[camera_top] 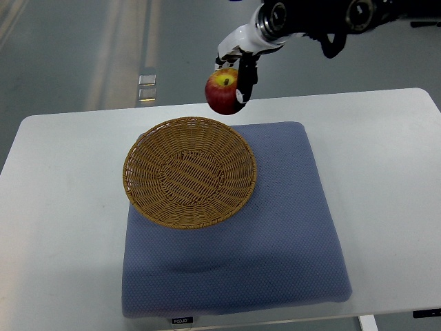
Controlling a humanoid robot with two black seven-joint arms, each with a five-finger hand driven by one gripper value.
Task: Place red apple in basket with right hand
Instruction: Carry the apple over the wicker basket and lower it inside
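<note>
From the top view, you see the right hand (238,65) reaching in from the upper right edge, its dark and white fingers (246,79) clamped on the red apple (222,91). The apple is lifted clear of the desk (62,207), with its yellowish stem end turned upward. In the picture it sits just past the far rim of the wicker basket (189,172), over the far edge of the desk.

The basket is round, shallow and has nothing in it; it rests on the far left part of the cushion, its left rim hanging slightly over the cushion's edge. The cushion lies flat on the white desk and covers most of its middle.

You can find a small dark label (182,321) on the cushion's near edge with light lettering, too small to read with confidence. Beyond the desk you see grey floor.
</note>
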